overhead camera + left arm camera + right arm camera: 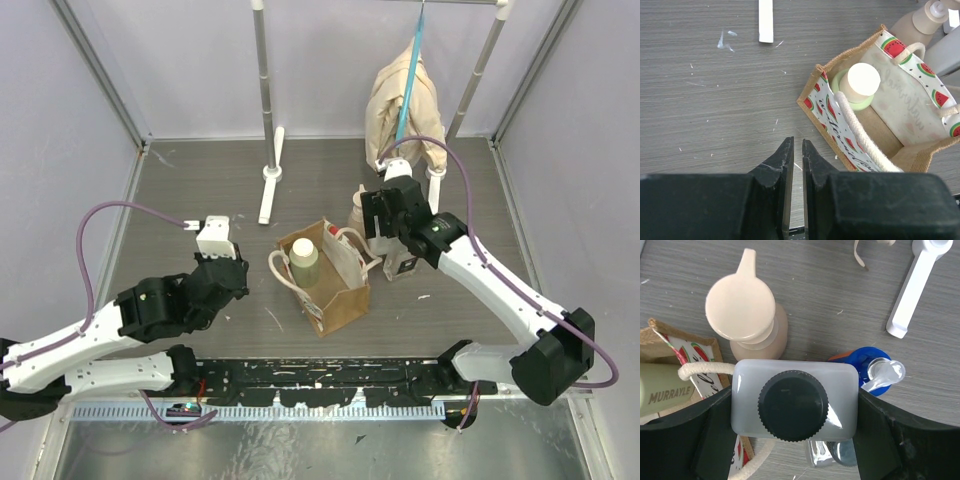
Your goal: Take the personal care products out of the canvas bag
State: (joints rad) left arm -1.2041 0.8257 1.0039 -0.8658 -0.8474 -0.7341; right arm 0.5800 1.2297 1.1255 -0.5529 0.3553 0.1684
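The right hand (795, 422) is clamped on the flat sides of the white bottle with dark grey cap (793, 401). It holds the bottle just outside the canvas bag (335, 300), beside the beige pump-top bottle (747, 315) and the blue bottle (865, 365) on the desk (840, 290), likely to group it with them. The left hand (796, 150) hovers left of the bag with its fingers barely parted around nothing, probably ready to steady the bag. The cream-capped bottle (862, 82) stands inside the bag. The held bottle hides its own base, so I cannot tell whether it touches the desk. The blue bottle's lower body is also covered.
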